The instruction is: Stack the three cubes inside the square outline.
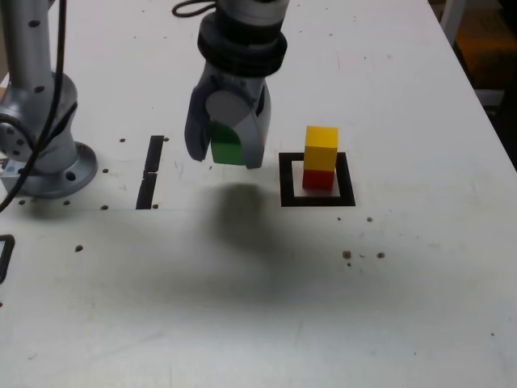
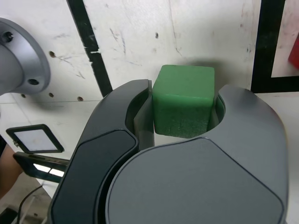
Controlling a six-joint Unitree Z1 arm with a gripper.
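My gripper [image 1: 226, 152] hangs above the white table, shut on the green cube [image 1: 225, 144], which fills the space between the two fingers in the wrist view [image 2: 183, 100]. To the exterior view's right of it, the yellow cube [image 1: 321, 149] sits on top of the red cube [image 1: 317, 179], both inside the black square outline [image 1: 317, 200]. The gripper is clear of that stack, about a gripper's width away and lifted off the surface. In the wrist view a corner of the square outline [image 2: 265, 56] and a sliver of the red cube [image 2: 295, 51] show at the edge.
The arm's grey base [image 1: 40, 137] stands at the exterior view's left. Short black tape strips [image 1: 150, 171] lie between the base and the gripper. A rounded black outline [image 1: 4, 257] sits at the left edge. Small brown specks dot the table near the square.
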